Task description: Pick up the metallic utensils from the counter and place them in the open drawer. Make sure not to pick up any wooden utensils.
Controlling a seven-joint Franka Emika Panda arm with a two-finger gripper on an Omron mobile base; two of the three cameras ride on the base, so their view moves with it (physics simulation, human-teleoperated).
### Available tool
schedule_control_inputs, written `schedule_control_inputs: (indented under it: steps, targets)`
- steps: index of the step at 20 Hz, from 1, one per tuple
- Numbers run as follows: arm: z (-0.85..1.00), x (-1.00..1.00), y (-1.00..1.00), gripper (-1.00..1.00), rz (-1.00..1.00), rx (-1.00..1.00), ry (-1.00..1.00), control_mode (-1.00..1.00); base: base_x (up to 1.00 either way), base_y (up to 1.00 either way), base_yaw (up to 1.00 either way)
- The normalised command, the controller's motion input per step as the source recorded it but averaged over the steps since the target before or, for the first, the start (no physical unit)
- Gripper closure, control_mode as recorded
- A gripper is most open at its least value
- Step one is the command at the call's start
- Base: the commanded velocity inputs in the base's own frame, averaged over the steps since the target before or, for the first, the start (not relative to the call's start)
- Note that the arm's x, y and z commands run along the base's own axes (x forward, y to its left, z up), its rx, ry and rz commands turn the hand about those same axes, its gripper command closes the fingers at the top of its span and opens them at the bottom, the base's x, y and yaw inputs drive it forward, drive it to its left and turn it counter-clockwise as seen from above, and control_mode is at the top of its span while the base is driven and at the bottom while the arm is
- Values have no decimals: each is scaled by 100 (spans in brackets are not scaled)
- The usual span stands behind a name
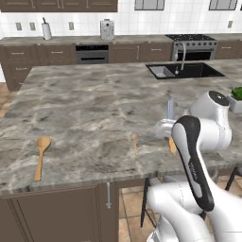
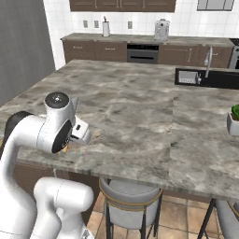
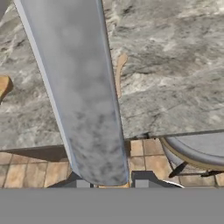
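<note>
Bluish-grey utensil (image 3: pixel 83 87) pinched upright in the gripper (image 3: pixel 109 183) over the counter's (image 1: pixel 85 108) front edge; probably mid-carry, so next swing to the open drawer, release, then fetch the small golden utensil (image 1: pixel 135 143).

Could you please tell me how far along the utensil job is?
Done: nothing visibly stowed yet. In hand: the gripper is closed on a grey metal utensil, held above the counter. Left: stow it, then the small tan utensil; leave the wooden spoon.
</note>
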Motion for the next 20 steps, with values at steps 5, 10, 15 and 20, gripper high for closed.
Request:
schedule_control_inputs:
  steps: [5, 10, 15, 20]
  targets:
    - [43, -28, 0, 100, 0, 0, -10, -100, 0, 0, 0]
    - [5, -12, 0, 100, 0, 0, -1, 100, -74, -4, 0]
    - [0, 0, 0, 100, 0, 0, 0, 100, -100, -38, 0]
    - [0, 0, 0, 100, 0, 0, 0, 100, -81, -96, 0]
